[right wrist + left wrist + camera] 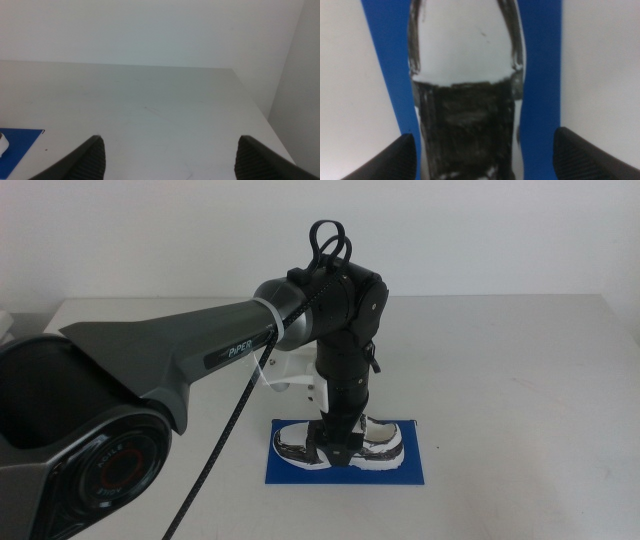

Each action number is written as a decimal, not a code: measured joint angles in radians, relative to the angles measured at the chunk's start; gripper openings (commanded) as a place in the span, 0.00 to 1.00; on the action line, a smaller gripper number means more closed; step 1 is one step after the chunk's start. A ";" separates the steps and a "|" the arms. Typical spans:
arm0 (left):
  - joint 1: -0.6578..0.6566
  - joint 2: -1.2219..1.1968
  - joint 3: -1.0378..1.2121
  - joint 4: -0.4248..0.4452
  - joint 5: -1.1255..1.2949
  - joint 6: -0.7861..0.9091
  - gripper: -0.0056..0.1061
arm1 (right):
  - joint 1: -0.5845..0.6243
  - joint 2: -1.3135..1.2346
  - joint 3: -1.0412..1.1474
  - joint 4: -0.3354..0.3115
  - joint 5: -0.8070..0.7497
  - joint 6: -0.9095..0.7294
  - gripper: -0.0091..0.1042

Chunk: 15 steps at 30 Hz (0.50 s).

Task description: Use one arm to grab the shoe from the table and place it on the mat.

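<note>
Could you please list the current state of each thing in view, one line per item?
shoe: lying on the mat, sole down, between the left gripper's open jaws.
mat: flat on the table, under the shoe.
left gripper: open, lowered over the middle of the shoe, a jaw on either side.
right gripper: open, holding nothing, waiting over bare table beside the mat.
table: carries the mat and shoe.

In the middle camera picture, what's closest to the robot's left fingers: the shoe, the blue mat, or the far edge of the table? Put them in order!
The left gripper is down over the mat; the right gripper waits elsewhere over the table.
1. The shoe: right under the fingers, across the mat.
2. The mat: just beneath the shoe, showing all around it.
3. The table's far edge: farthest, by the wall.
</note>
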 measured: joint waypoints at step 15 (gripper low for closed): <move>0.000 -0.090 -0.017 0.002 0.005 0.000 0.89 | 0.000 0.000 0.000 0.000 0.000 0.000 0.67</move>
